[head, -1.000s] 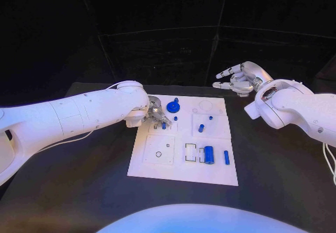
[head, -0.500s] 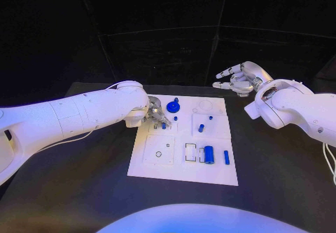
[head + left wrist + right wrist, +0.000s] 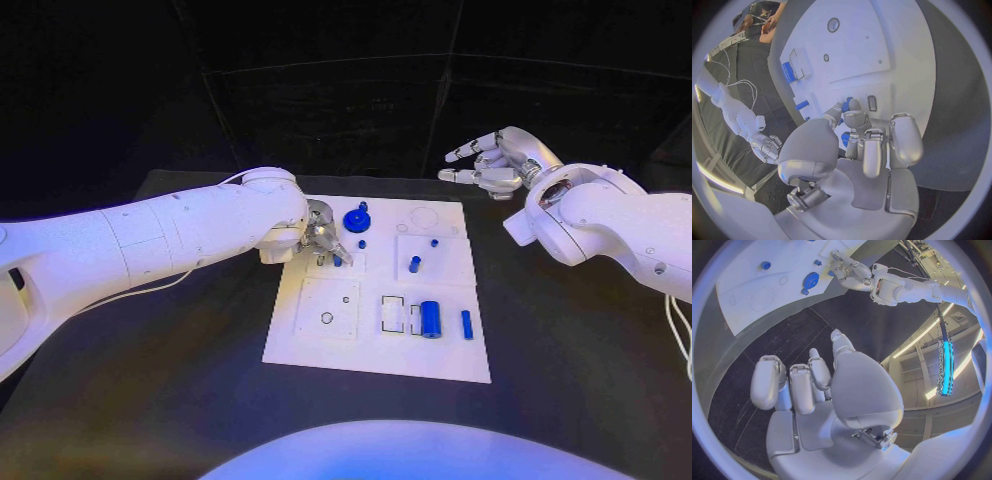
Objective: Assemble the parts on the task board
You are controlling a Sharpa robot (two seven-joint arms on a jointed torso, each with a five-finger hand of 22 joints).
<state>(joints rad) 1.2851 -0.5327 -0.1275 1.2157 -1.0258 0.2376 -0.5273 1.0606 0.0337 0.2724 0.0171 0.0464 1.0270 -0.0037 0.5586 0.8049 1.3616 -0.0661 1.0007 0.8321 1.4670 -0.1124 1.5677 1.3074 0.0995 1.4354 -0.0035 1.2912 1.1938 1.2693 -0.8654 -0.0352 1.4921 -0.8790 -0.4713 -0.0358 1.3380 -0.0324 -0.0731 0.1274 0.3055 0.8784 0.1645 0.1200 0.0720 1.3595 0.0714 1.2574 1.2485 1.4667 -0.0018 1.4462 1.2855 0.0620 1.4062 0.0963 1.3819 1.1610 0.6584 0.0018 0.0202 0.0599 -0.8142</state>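
While the left hand (image 3: 322, 238) sits low over the far-left part of the task board (image 3: 378, 352), its fingers are drawn together around a small blue peg (image 3: 338, 259) at their tips; whether the peg is truly pinched or only touched I cannot tell. A round blue knob (image 3: 356, 221) lies just beyond that hand, with another short peg (image 3: 414, 264) off to the side toward the other arm. Nearer the robot than the left hand, well apart from it, lie a thick blue cylinder (image 3: 430, 318) and a thin pin (image 3: 466, 324) beside it. The right hand (image 3: 493, 163) hovers above the dark surface (image 3: 173, 390) past the board's far corner, fingers loosely spread, holding nothing.

These parts look like rigid, light plastic with smooth sides, so they would likely slip or tip under a loose pinch. The peg is best taken by its upper sides between opposing fingertips, kept upright for its hole
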